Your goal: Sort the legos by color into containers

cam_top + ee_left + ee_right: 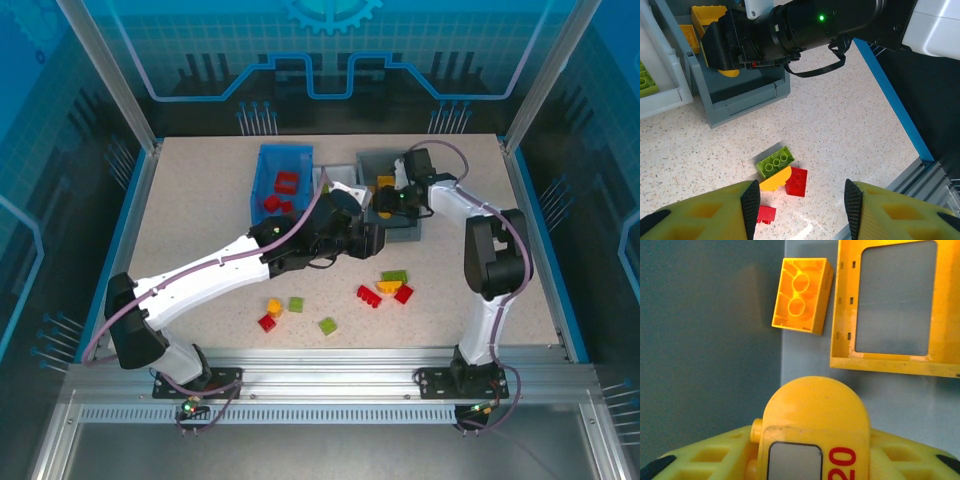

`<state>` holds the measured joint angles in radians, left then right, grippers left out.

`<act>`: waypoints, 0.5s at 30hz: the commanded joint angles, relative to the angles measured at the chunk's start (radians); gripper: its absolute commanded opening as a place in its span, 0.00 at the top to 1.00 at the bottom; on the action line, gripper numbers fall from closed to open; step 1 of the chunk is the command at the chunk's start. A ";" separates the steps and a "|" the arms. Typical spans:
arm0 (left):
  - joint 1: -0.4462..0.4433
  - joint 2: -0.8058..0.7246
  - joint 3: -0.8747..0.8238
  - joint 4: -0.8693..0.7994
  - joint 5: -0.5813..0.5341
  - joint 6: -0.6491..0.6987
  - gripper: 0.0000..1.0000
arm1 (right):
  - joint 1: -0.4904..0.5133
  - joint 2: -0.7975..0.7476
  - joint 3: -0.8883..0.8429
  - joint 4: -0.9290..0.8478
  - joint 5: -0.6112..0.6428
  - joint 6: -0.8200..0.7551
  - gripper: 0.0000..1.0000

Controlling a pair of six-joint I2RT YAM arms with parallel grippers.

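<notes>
Overhead, the left arm (215, 262) stretches low and long from its base at lower left toward mid-frame. Its left gripper (374, 241) hovers over the table (200, 200) just below the grey bin (372, 160). In the left wrist view its jaws stand moderately apart with nothing between the fingers (751, 202). Beneath them a green brick (775, 161), a curved orange piece (776, 179) and a red brick (797, 181) lie touching, with a small red brick (766, 214) just beside.

The right arm (492, 255) rises at lower right, folds at the elbow and reaches up-left, with the right gripper (388, 203) down inside the grey bin. A rounded yellow piece (815, 415) marked 20 sits between its fingers (705, 460); I cannot tell whether the jaws press on it. On the bin floor ahead, a yellow brick (802, 295) and a yellow frame (897, 307) lie near each other but apart.

The blue bin (285, 153), upper centre, holds red bricks (285, 185). The white bin (665, 97) sits between the blue and grey ones. Other loose legos (296, 304) dot the lower centre. Bare table spreads across the left half, and also between the grey bin's front wall and the cluster. The blue border (890, 90) runs close along the right.
</notes>
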<state>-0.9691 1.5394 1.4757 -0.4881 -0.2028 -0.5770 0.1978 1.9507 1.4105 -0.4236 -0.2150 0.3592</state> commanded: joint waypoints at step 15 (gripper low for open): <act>0.049 -0.167 -0.112 -0.197 -0.154 -0.170 0.48 | 0.111 -0.403 -0.104 -0.035 0.267 -0.043 0.42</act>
<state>-0.9562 1.4349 1.3979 -0.5858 -0.3115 -0.6647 0.2600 1.6691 1.3468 -0.4377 -0.0605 0.3428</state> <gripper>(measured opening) 0.521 0.583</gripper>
